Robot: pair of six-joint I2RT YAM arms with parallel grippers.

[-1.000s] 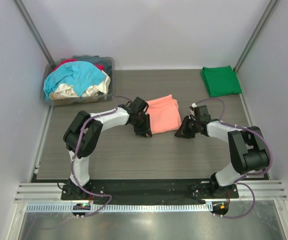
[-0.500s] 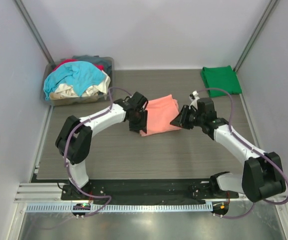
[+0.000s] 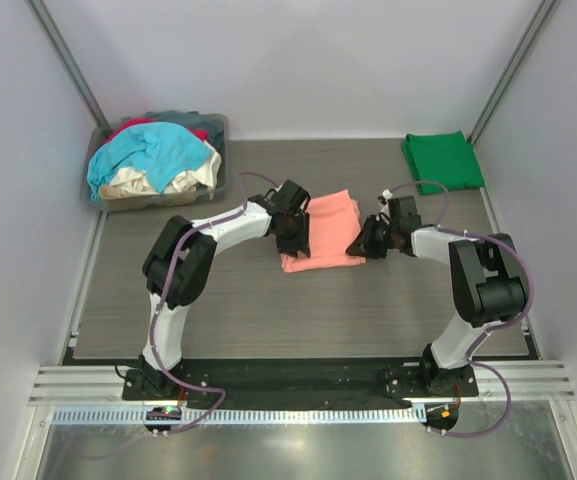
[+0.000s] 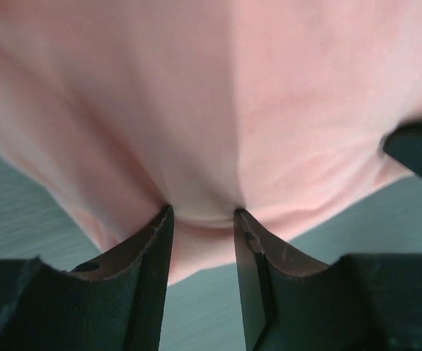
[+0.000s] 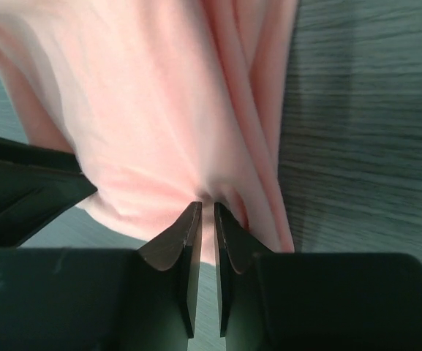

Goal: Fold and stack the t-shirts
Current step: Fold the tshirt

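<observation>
A salmon-pink t-shirt [image 3: 326, 228] lies folded on the table's middle. My left gripper [image 3: 294, 240] is at its left edge and my right gripper [image 3: 366, 243] at its right edge. In the left wrist view the left gripper [image 4: 201, 212] has its jaws partly open over the pink shirt [image 4: 218, 110]. In the right wrist view the right gripper [image 5: 207, 206] is nearly closed, over the pink shirt [image 5: 159, 124]. A folded dark green t-shirt [image 3: 442, 160] lies at the back right. Turquoise [image 3: 153, 150], cream [image 3: 138, 183] and red [image 3: 131, 126] shirts are heaped in the tub.
The grey plastic tub [image 3: 221, 128] stands at the back left corner. The grey wood-grain table [image 3: 268, 310] ends at white walls on three sides. A metal rail [image 3: 288, 385] with the arm bases runs along the near edge.
Both grippers moved away from me along the pink shirt's sides. The shirt's near edge now lies in front of them.
</observation>
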